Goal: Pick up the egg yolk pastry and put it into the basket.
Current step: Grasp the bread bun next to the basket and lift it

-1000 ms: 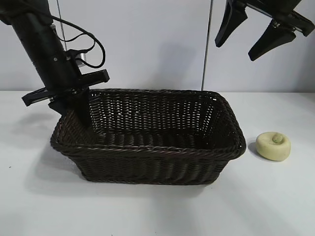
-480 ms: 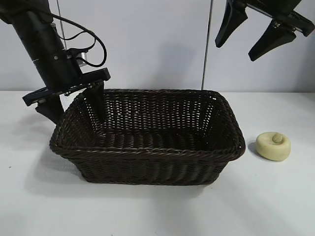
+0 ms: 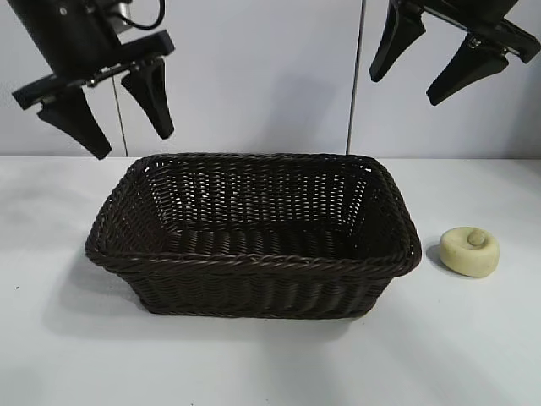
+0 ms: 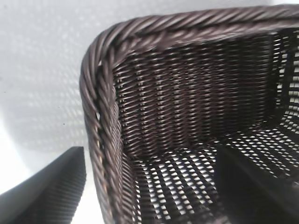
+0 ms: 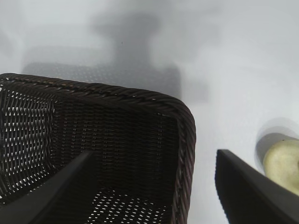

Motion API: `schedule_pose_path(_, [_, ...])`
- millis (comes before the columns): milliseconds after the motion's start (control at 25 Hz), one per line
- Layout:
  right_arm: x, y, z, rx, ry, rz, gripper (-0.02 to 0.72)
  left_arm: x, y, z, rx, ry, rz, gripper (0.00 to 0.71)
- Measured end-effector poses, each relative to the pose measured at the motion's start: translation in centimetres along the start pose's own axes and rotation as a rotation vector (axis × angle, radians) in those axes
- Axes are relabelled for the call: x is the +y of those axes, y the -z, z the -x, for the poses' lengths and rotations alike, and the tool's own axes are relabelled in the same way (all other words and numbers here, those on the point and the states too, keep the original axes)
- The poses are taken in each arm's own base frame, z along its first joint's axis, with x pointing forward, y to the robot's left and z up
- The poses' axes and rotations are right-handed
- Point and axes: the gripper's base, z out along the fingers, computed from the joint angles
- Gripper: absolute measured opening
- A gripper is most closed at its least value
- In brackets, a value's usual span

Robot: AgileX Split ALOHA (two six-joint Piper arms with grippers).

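The left claw [image 3: 125, 128] had risen clear of the basket [image 3: 254, 258] rim, spread empty above its left corner. The right claw [image 3: 406, 79] hung spread high. The egg yolk pastry [image 3: 469, 251] lay on the tabletop [image 3: 473, 338] just beside the basket's right edge.

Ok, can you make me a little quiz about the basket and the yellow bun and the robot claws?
1. True or false: the egg yolk pastry is inside the basket.
2. Which gripper hangs nearer above the pastry: A, the left gripper, or B, the right gripper?
3. Fill the gap: both grippers are open and hold ____.

Key
1. False. The pastry lies on the table, beside the basket's right end, not touching it.
2. B. The left gripper hangs above the basket's left end.
3. Nothing.
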Motion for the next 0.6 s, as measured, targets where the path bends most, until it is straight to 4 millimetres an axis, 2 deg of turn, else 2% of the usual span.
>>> schedule_pose_path(200, [0.0, 0.0, 0.0, 0.001, 0.000, 0.000, 0.519, -1.3, 3.8, -1.8, -0.059, -0.028, -0.007, 0.553])
schedule_pose_path(320, [0.0, 0.0, 0.0, 0.001, 0.000, 0.000, 0.519, -1.7, 4.9, -3.0, -0.105, -0.024, -0.022, 0.553])
schedule_pose_path(440, [0.0, 0.0, 0.0, 0.002, 0.000, 0.000, 0.519, -1.8, 4.6, -3.8, -0.158, 0.009, -0.063, 0.553])
schedule_pose_path(600, [0.0, 0.0, 0.0, 0.002, 0.000, 0.000, 0.519, -1.4, 3.0, -4.0, -0.151, 0.054, -0.089, 0.553])
